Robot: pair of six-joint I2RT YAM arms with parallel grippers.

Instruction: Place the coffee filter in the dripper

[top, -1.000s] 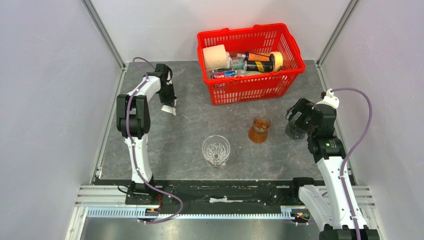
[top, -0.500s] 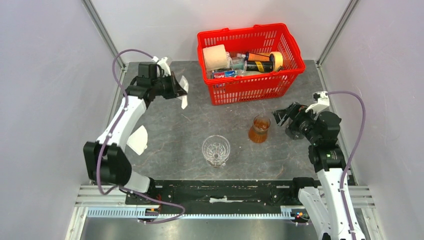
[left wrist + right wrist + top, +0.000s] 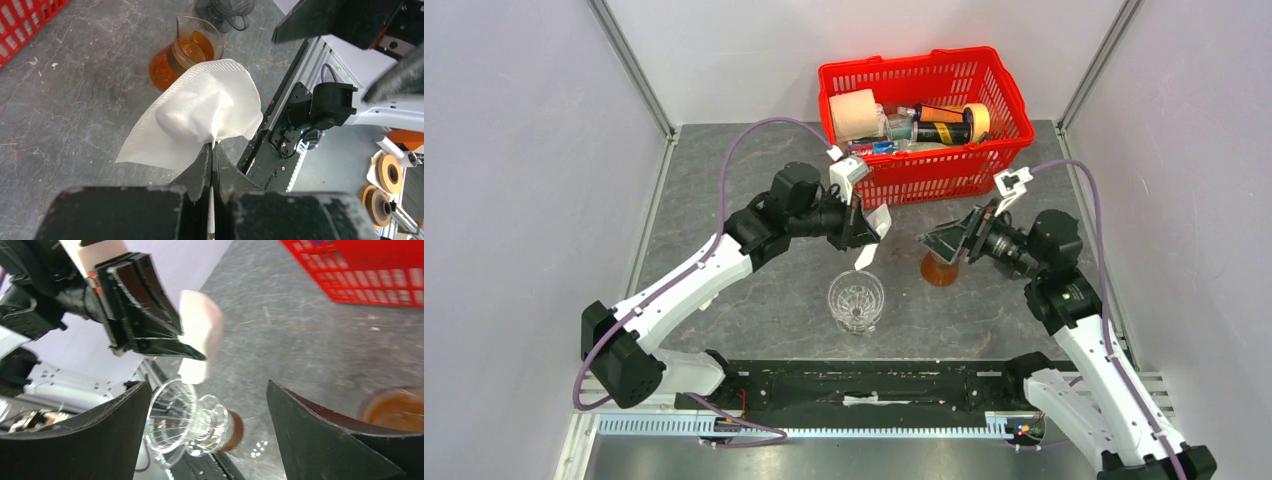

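**Tabletop** [image 3: 754, 290]: We record a grey, marbled surface that carries everything listed below.

**Left arm** [image 3: 694, 285]: It reaches from the near left corner towards the middle. The left fingers [image 3: 211, 160] are pressed flat together, pinching the edge of the coffee filter.

**Right arm** [image 3: 1084, 330]: It leans in from the right side. The right fingers [image 3: 320, 435] are spread wide with nothing between them. We see them above the tabletop, just over the brown-liquid vessel and pointing at the coffee filter.

**Basket** [image 3: 924, 180]: We note a red plastic basket with slotted walls at the far edge of the tabletop. It holds a pale roll [image 3: 856, 112] and several bottles that we cannot tell apart.

**Dripper** [image 3: 856, 299]: This is a clear, ribbed glass cone standing upright near the front middle of the tabletop. It stands alone and nothing grips it.

**Brown-liquid vessel** [image 3: 938, 270]: A small clear glass holding amber liquid stands to the right of the dripper and apart from it. In the top view the right fingers partly cover it.

**Coffee filter** [image 3: 200, 115]: We list one white, crumpled paper cone held in the air by the left fingers. It hangs high above the tabletop, beyond the dripper, and is not yet inside it. It does not touch the rim.
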